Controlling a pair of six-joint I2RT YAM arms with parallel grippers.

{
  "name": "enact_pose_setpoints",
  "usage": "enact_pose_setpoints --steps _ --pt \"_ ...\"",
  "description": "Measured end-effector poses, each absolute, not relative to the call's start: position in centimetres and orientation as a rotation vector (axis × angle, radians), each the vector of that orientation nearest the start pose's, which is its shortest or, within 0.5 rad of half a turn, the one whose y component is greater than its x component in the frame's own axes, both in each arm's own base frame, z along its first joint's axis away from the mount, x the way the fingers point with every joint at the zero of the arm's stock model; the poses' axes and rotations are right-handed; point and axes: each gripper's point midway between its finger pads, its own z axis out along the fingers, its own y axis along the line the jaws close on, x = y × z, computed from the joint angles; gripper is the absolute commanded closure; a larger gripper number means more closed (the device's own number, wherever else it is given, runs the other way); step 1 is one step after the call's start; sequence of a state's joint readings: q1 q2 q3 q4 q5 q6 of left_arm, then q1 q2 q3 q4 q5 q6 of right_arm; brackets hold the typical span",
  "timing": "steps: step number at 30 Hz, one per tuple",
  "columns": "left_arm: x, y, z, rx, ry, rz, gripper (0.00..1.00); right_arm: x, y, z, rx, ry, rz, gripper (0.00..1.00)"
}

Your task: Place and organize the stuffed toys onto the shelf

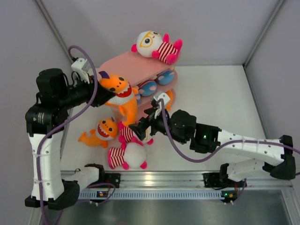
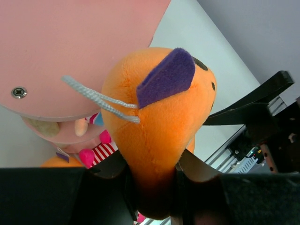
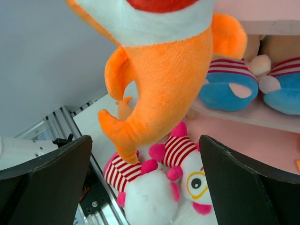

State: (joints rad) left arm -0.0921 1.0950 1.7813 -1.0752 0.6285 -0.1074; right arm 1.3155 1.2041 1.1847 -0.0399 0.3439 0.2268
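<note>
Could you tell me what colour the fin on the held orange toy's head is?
The fin is purple, clearest in the left wrist view.

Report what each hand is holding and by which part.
Left hand grips the orange fish toy by the back of its head, near the purple fin. Right hand is open and holds nothing.

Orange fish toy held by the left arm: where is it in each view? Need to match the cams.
Top external: orange fish toy left of centre, overlapping the left end of the pink shelf, held by the left gripper.
Left wrist: the toy fills the centre, pinched at the bottom.
Right wrist: the toy upper centre, tail hanging down.
Shared landmark: the shelf, upper left in left wrist, top right in right wrist.
</note>
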Motion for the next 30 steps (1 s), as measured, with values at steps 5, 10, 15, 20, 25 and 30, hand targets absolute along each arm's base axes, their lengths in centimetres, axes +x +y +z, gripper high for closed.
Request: enact_pose_setpoints --steps 5,10,15,20,25,30 --pt "21.9 -13.0 43.2 0.399 1.909 -0.77 1.0 16.3 39.9 33.8 -0.6 1.65 0.885 0.09" --pt "21.4 -13.2 43.6 0.409 1.893 -0.785 1.0 17.4 40.8 33.4 -0.538 1.675 0.909 0.17" --pt "20.9 -13.4 44.1 0.427 1.865 -0.796 1.0 18.1 41.2 34.6 -0.472 1.664 1.005 0.23" --pt "20.8 -13.6 44.0 0.436 1.863 -0.816 1.0 19.9 41.5 36.0 -0.388 1.648 1.114 0.9" --pt "21.1 -13.6 43.5 0.429 1.875 -0.818 0.86 19.7 42.0 35.9 -0.379 1.66 1.153 1.0" --pt "21.1 -13.8 42.6 0.451 1.889 -0.836 0.25 19.4 40.5 35.5 -0.373 1.683 1.121 1.0"
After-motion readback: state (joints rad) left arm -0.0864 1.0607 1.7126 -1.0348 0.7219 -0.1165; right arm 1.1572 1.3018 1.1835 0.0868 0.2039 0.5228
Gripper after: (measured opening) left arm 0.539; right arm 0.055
